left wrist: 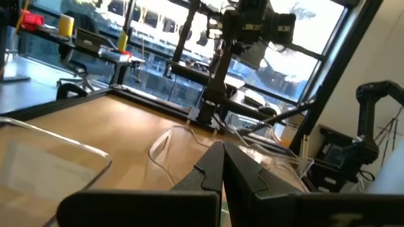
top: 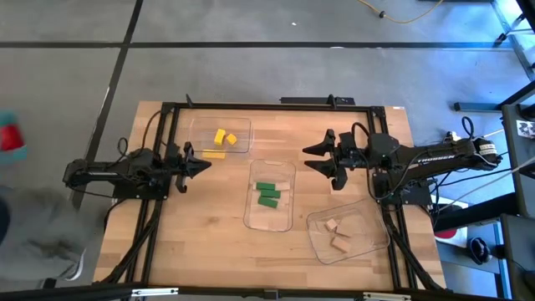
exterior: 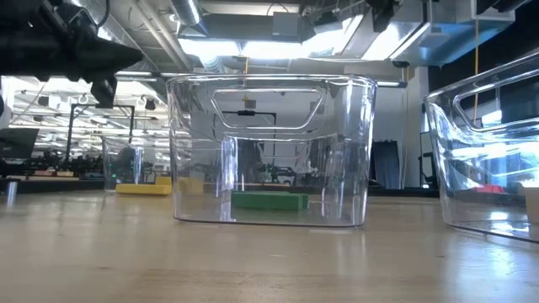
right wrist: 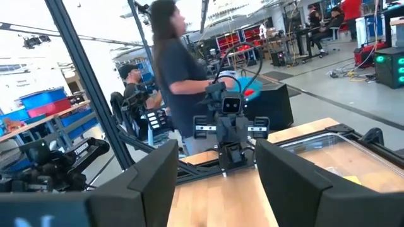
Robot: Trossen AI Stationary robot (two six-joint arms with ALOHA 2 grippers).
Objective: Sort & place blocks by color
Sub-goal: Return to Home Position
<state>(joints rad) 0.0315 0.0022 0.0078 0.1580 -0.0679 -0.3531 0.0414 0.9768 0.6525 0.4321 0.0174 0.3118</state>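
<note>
Three clear trays sit on the wooden table. The far-left tray holds two yellow blocks, and a third yellow block lies flat at its near edge. The middle tray holds three green blocks, one showing as a green block in the low view. The near-right tray holds three tan blocks. My left gripper is shut and hovers left of the yellow blocks, holding nothing. My right gripper is open and empty, right of the middle tray's far end.
A black frame borders the table's far edge and sides. Bare wood lies near-left of the middle tray. Beyond the table's left side, people stand and sit in the room, and a person shows at the left edge.
</note>
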